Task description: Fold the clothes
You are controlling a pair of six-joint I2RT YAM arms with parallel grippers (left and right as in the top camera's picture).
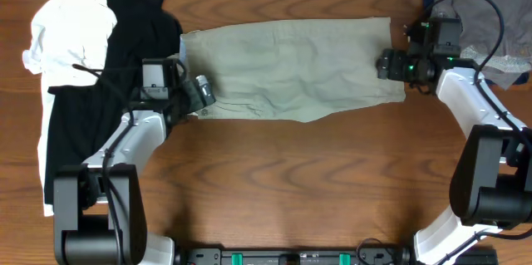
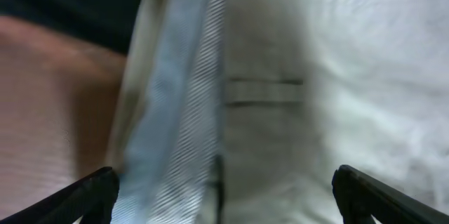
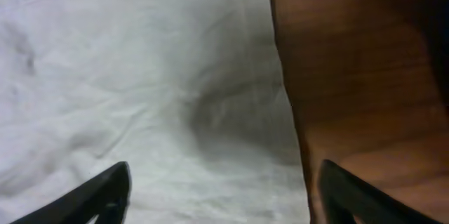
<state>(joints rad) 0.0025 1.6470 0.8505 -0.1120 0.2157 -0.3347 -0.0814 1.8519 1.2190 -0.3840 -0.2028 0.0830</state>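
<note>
While both hang wide open, the left gripper (image 1: 201, 91) over the pale striped waistband (image 2: 175, 112) and the right gripper (image 1: 387, 64) over the hem, the khaki trousers (image 1: 291, 66) lie flat and lightly creased across the table (image 1: 291, 198). A black garment (image 1: 141, 16) and a white garment (image 1: 71, 24) lie far left, a grey garment (image 1: 482, 3) far right.

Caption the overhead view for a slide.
Open left pincer at the waistband, open right pincer at the opposite end of khaki trousers lying flat on the table.
</note>
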